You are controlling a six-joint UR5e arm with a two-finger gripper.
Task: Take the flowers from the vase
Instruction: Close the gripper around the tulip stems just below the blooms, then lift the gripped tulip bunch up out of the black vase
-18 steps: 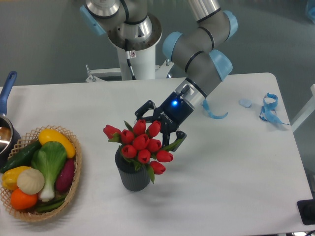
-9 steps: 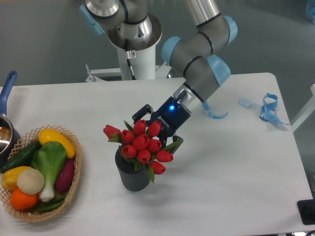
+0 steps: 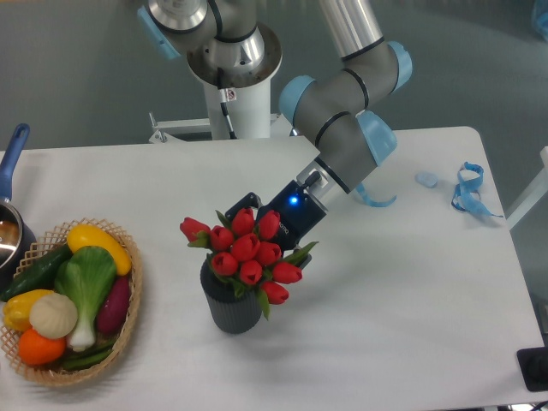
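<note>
You've got the flowers (image 3: 247, 253) standing in the vase (image 3: 232, 306), red buds bunched tight above its round mouth, one bud leaning out to the left of the vase and a couple drooping over its right rim. The vase sits upright on the white table (image 3: 385, 325), roughly mid-table. Your gripper (image 3: 267, 224) is right behind the bouquet, up and to the right of the vase, its dark body angled down toward the blooms with a blue light glowing on it. The fingers are buried behind the buds and leaves (only the dark fingertips peek out, one at the top of the bunch and one at its right), so you can't tell how wide the jaws stand or whether they have hold of any stems. Well to the left of the vase, the wicker basket (image 3: 127, 321) holds its vegetables, and a pot with a blue handle (image 3: 13, 154) sits at the far left edge. Far to the right of the vase lie blue straps (image 3: 469, 190).
</note>
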